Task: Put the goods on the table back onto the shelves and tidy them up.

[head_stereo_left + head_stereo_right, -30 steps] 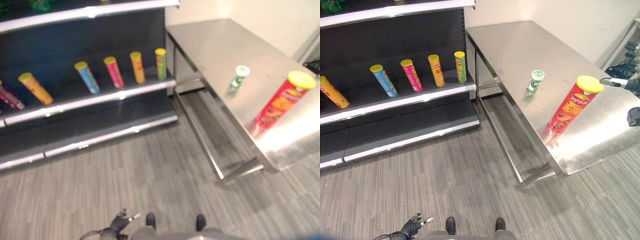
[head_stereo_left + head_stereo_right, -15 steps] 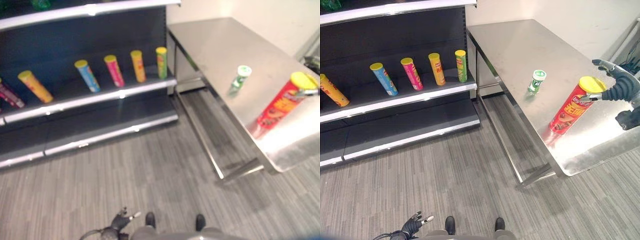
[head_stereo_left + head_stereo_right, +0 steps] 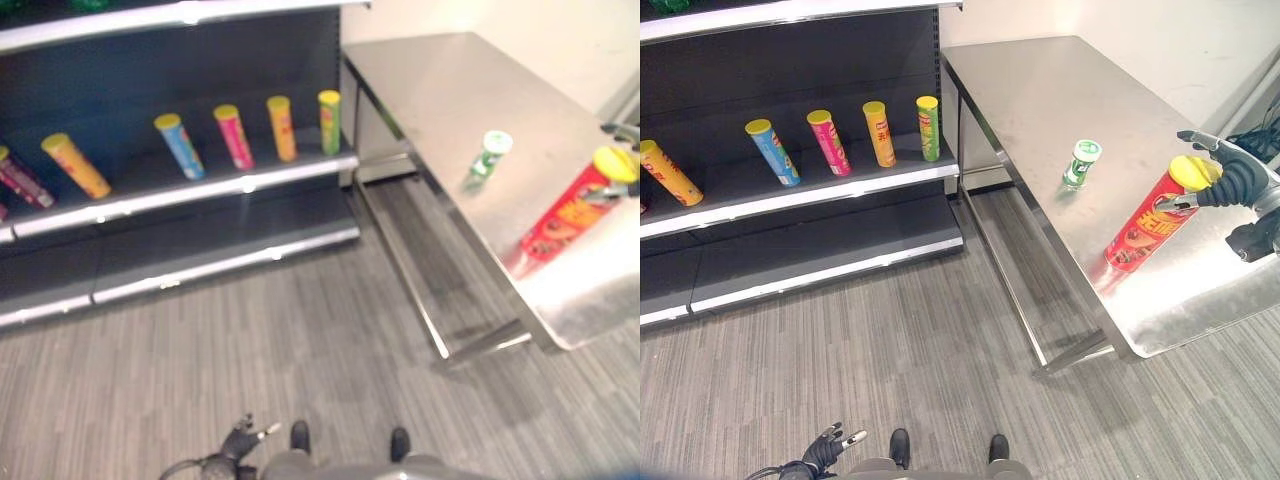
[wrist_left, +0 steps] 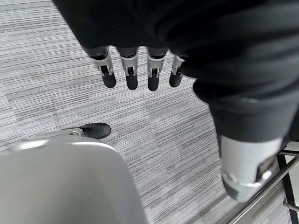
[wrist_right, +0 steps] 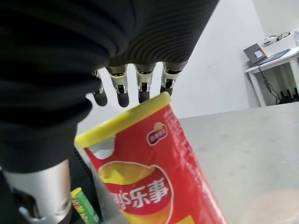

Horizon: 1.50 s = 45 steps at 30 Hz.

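A tall red chip can [image 3: 1148, 217] with a yellow lid stands on the steel table [image 3: 1040, 80] near its front left edge. My right hand [image 3: 1232, 180] reaches in from the right at the can's top, fingers straight past the lid and thumb beside the can's upper side. In the right wrist view the can [image 5: 154, 177] stands between the straight fingers [image 5: 142, 88] and the thumb. A small green bottle [image 3: 1080, 164] with a white cap stands further left on the table. My left hand [image 3: 826, 450] hangs low over the floor, fingers [image 4: 131, 77] straight and holding nothing.
Dark shelves [image 3: 800, 192] stand to the left of the table. The middle shelf holds several chip cans in a row: yellow [image 3: 668, 172], blue [image 3: 773, 153], pink [image 3: 828, 143], orange [image 3: 878, 133] and green [image 3: 928, 128]. Grey carpet [image 3: 940, 340] lies between shelves and table.
My right hand came in from the right edge and now sits at the top of the red can. The camera shifted slightly. The can and bottle have not moved.
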Motion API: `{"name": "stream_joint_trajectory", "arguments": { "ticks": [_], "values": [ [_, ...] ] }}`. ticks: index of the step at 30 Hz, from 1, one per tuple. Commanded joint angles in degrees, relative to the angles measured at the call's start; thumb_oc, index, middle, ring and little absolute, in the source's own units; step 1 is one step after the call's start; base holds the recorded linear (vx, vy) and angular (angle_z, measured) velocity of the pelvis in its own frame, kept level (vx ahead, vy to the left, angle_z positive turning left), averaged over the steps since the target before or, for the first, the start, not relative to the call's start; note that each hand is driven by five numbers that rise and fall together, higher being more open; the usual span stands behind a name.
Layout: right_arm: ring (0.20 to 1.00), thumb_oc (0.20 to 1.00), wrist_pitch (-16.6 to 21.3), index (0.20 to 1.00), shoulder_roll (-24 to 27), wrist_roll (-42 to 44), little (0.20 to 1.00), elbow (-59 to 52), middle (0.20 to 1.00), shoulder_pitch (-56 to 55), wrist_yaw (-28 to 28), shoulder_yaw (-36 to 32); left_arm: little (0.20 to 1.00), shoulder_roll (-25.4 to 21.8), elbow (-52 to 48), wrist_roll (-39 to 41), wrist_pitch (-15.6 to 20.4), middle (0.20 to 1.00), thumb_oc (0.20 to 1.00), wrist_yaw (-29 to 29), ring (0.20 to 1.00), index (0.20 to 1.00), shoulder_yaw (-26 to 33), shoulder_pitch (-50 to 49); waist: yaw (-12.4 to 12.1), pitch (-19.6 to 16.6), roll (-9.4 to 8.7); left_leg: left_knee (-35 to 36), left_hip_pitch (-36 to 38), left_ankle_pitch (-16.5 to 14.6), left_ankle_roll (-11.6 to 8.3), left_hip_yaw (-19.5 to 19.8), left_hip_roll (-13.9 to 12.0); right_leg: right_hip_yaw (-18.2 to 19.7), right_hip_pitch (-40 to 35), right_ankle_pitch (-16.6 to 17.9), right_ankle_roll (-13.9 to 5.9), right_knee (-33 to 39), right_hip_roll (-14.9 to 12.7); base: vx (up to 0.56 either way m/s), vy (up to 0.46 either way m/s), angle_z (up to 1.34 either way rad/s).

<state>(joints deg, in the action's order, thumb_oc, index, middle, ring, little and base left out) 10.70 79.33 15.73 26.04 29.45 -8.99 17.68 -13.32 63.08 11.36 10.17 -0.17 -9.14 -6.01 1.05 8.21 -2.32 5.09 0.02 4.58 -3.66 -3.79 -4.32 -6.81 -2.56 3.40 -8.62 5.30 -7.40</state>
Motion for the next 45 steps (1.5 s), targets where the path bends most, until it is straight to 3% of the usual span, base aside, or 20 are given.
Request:
{"name": "stream_joint_trajectory", "arguments": {
  "ticks": [1, 13, 14, 15, 19, 23, 29, 33, 40, 42, 45],
  "values": [
    [1.000, 1.000, 0.3, 1.000, 1.7, 0.3, 1.000, 1.3, 1.000, 6.1, 1.2, 2.4, 1.000, -2.0, 1.3, 1.8, 1.6, 1.000, 1.000, 0.1, 1.000, 1.000, -3.0, 3.1, -2.1, -0.1, -3.93, -3.1, 2.1, -7.7, -4.49, 0.7, -1.5, -0.6, -0.4, -5.2, -4.12, -2.6, -1.7, 0.00, 0.000, 0.00],
    [1.000, 1.000, -0.9, 1.000, 0.5, 4.1, 1.000, 1.8, 1.000, 5.6, -3.1, 5.9, 1.000, -1.9, 1.1, 1.9, 1.4, 1.000, 1.000, -0.8, 1.000, 1.000, -3.8, 3.4, -2.3, -0.1, -4.11, -3.1, 2.2, -7.8, -4.59, 0.8, -1.7, -0.8, -0.6, -5.4, -4.05, -2.4, -1.6, 0.00, 0.000, 0.00],
    [0.639, 0.639, -1.0, 0.639, 0.4, 4.2, 0.639, 1.8, 0.639, 5.6, -3.3, 6.3, 1.000, -2.0, 1.0, 2.0, 1.4, 1.000, 1.000, -1.0, 1.000, 1.000, -3.9, 3.4, -2.4, 0.0, -4.13, -3.1, 2.2, -7.8, -4.60, 0.8, -1.7, -0.9, -0.6, -5.4, -4.07, -2.4, -1.6, 0.00, 0.000, 0.00],
    [0.213, 0.213, -1.2, 0.213, 0.3, 3.5, 0.213, 2.4, 0.213, 6.1, -3.5, 7.4, 1.000, -2.0, 0.9, 1.9, 1.4, 1.000, 1.000, -1.1, 1.000, 1.000, -3.9, 3.4, -2.5, -0.1, -4.17, -3.1, 2.2, -7.8, -4.63, 0.7, -1.7, -0.9, -0.6, -5.4, -4.07, -2.4, -1.7, 0.00, 0.000, 0.00],
    [0.200, 0.200, -1.4, 0.200, 0.0, 2.7, 0.200, 2.7, 0.200, 8.1, -3.1, 9.4, 1.000, -1.9, 1.3, 2.0, 1.2, 1.000, 1.000, -1.1, 1.000, 1.000, -4.0, 3.8, -2.4, -0.1, -4.10, -3.0, 2.4, -7.7, -4.66, 0.7, -1.7, -1.0, -0.9, -5.5, -3.99, -2.3, -1.6, 0.00, 0.000, 0.00],
    [0.200, 0.200, -1.0, 0.200, -0.7, 3.8, 0.200, 1.8, 0.200, 6.4, -0.8, 5.1, 1.000, -1.8, 1.7, 2.2, 1.1, 1.000, 1.000, -0.4, 1.000, 1.000, -3.1, 4.3, -2.1, 0.0, -3.94, -3.1, 2.4, -7.8, -4.71, 0.9, -1.8, -1.0, -0.8, -5.7, -3.96, -2.6, -1.6, 0.00, -0.008, 0.00],
    [0.200, 0.200, 2.4, 0.200, -4.6, 13.9, 0.200, -5.9, 0.200, -5.1, 4.1, -18.2, 1.000, -2.3, 0.3, 2.8, 1.5, 1.000, 1.000, 1.2, 1.000, 1.000, -0.1, 4.0, -2.1, -0.1, -3.26, -3.6, 2.3, -7.9, -5.13, 1.5, -2.4, -1.1, -0.8, -6.9, -3.62, -3.9, -1.3, -0.02, -0.076, 0.03],
    [0.200, 0.200, 5.2, 0.200, -7.7, 16.0, 0.200, -12.7, 0.200, -7.1, 6.7, -27.6, 1.000, -3.0, -0.9, 3.2, 1.6, 1.000, 1.000, 1.6, 1.000, 1.000, 1.7, 2.7, -3.3, -0.3, -2.53, -3.3, 2.2, -7.2, -6.05, 3.2, -3.5, -1.8, -1.3, -8.7, -2.64, -4.8, -0.3, -0.01, -0.136, 0.20],
    [0.200, 0.200, 7.4, 0.200, -12.6, 12.2, 0.200, -23.5, 0.200, -2.0, 8.3, -25.4, 1.000, -3.0, -3.9, 6.2, 1.6, 1.000, 1.000, 2.0, 1.000, 1.000, 3.7, 1.2, -6.8, 2.2, -1.71, -7.2, -3.0, -5.3, -7.57, 8.8, -4.2, -5.1, -2.2, -12.5, 0.01, -7.5, 1.4, -0.06, -0.129, 0.39],
    [0.200, 0.200, 7.5, 0.200, -13.3, 11.5, 0.200, -25.9, 0.200, -2.0, 8.1, -24.8, 1.000, -2.3, -4.4, 6.9, 1.6, 1.000, 1.000, 2.1, 1.000, 1.000, 3.9, 1.2, -7.0, 3.4, -1.76, -9.0, -5.4, -4.0, -8.22, 6.6, -5.5, -8.5, -3.2, -13.4, 0.29, -7.7, 0.8, -0.06, -0.016, 0.83],
    [0.200, 0.200, 7.4, 0.200, -13.8, 10.2, 0.200, -28.5, 0.200, -1.8, 7.7, -23.5, 1.000, -1.8, -3.6, 6.3, 1.5, 1.000, 1.000, 2.1, 1.000, 1.000, 4.2, 0.9, -7.3, 3.7, -1.49, -6.9, -8.2, 0.0, -8.93, 2.6, -8.7, -12.4, -3.8, -12.8, -0.86, -7.0, -0.1, 0.01, 0.075, 1.02]
  ]
}}
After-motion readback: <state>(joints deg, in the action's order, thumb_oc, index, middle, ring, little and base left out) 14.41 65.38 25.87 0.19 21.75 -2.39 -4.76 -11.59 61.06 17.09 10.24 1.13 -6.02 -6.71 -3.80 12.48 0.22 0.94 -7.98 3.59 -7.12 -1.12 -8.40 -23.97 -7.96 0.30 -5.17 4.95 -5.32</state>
